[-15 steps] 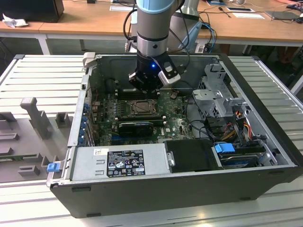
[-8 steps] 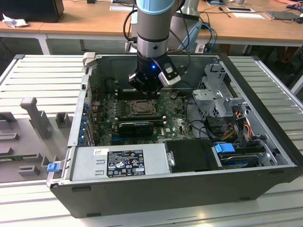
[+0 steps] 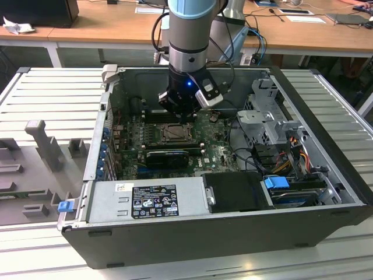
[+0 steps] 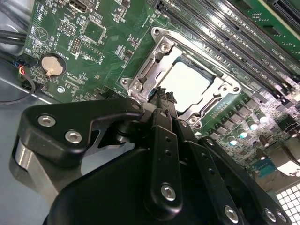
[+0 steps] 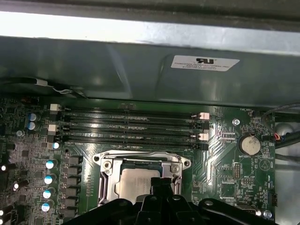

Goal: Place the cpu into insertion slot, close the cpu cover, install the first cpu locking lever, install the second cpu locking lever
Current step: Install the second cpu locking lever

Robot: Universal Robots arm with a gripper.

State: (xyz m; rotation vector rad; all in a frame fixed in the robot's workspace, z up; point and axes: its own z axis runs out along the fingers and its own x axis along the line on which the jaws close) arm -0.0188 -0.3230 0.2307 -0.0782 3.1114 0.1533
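The insertion slot (image 3: pixel 173 134) lies on the green board inside the open computer case, straight under my arm. The cpu (image 4: pixel 190 82) lies flat in the slot, its pale face showing through the window of the cpu cover (image 4: pixel 149 70), which lies down flat around it. In the first wrist view the cpu (image 5: pixel 133 183) and the cover (image 5: pixel 108 182) show the same way. My gripper (image 4: pixel 164 95) is shut with nothing between its black fingers. Its tip is at the slot's rim (image 4: pixel 165 46), just over one edge of the cover. I cannot make out the locking levers.
Long memory slots (image 5: pixel 131 126) run beside the socket. A coin battery (image 4: pixel 51 65) and black cables (image 4: pixel 14 37) lie on its other side. A long black ribbed card (image 3: pixel 168 156), the power supply (image 3: pixel 148 201), the drive cage (image 3: pixel 274 122) and the case walls (image 3: pixel 111 93) surround the work area.
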